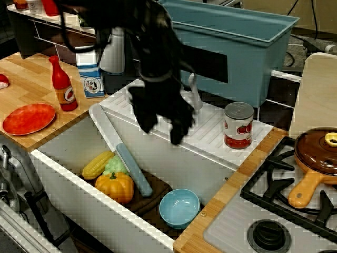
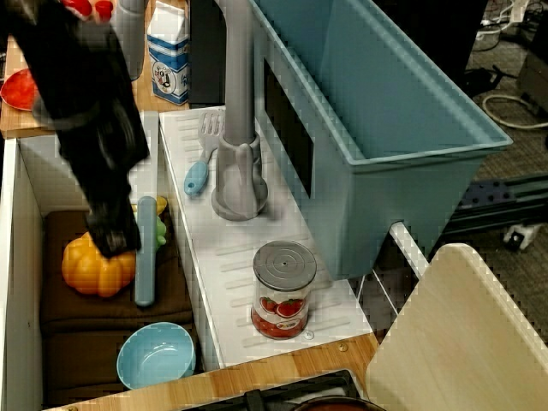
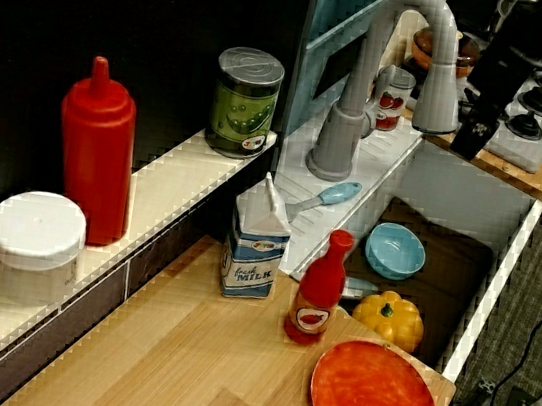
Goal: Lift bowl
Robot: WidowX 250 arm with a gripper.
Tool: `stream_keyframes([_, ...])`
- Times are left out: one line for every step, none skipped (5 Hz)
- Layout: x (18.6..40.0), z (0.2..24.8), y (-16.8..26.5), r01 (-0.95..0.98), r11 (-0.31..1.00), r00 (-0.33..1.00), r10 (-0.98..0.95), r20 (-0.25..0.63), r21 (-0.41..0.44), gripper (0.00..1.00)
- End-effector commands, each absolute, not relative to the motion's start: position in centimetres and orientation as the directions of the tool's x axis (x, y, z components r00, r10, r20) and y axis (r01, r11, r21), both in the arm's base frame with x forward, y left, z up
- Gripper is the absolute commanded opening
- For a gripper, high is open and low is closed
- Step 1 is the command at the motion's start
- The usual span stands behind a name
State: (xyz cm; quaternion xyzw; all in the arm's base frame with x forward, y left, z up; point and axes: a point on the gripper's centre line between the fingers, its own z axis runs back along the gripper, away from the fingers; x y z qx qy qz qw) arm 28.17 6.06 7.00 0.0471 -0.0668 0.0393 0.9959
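Note:
The light blue bowl (image 1: 179,206) sits upright and empty on the dark mat in the sink's near right corner; it also shows in the overhead view (image 2: 156,355) and in the side view (image 3: 394,251). My black gripper (image 1: 162,132) hangs in the air above the sink, higher than the bowl and to its back left, apart from it. Its two fingers stand spread with nothing between them. In the overhead view the gripper (image 2: 114,238) overlaps the toy pumpkin. It also shows in the side view (image 3: 468,138).
In the sink (image 1: 68,182) lie an orange pumpkin (image 1: 115,187), a corn cob (image 1: 97,164), a green vegetable and a long light blue bar (image 1: 134,169). A grey faucet (image 2: 235,128), tomato can (image 1: 238,125), blue bin (image 1: 237,42), red plate (image 1: 29,118), sauce bottle (image 1: 63,84) and stove pan (image 1: 318,153) stand around.

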Motion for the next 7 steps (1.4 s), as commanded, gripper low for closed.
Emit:
stream_keyframes([29.8, 4.9, 5.8, -0.101, 0.987, 0.981, 0.077, 0.179, 0.125, 1.0])
stream_keyframes([29.8, 4.1, 5.9, -0.101, 0.986, 0.98, 0.076, 0.183, 0.132, 1.0])
stream_keyframes([29.4, 3.5, 5.9, -0.093, 0.986, 0.982, 0.068, 0.175, 0.136, 1.0])
stream_keyframes([28.7, 2.9, 5.9, -0.081, 0.989, 0.984, 0.06, 0.167, 0.125, 1.0])
stream_keyframes([28.2, 2.4, 5.8, -0.08, 0.989, 0.985, 0.059, 0.163, 0.124, 1.0])
stream_keyframes([27.6, 1.7, 5.6, -0.068, 0.99, 0.987, 0.048, 0.156, 0.126, 1.0])
stream_keyframes([27.4, 0.9, 5.6, -0.077, 0.989, 0.987, 0.058, 0.151, 0.126, 1.0])
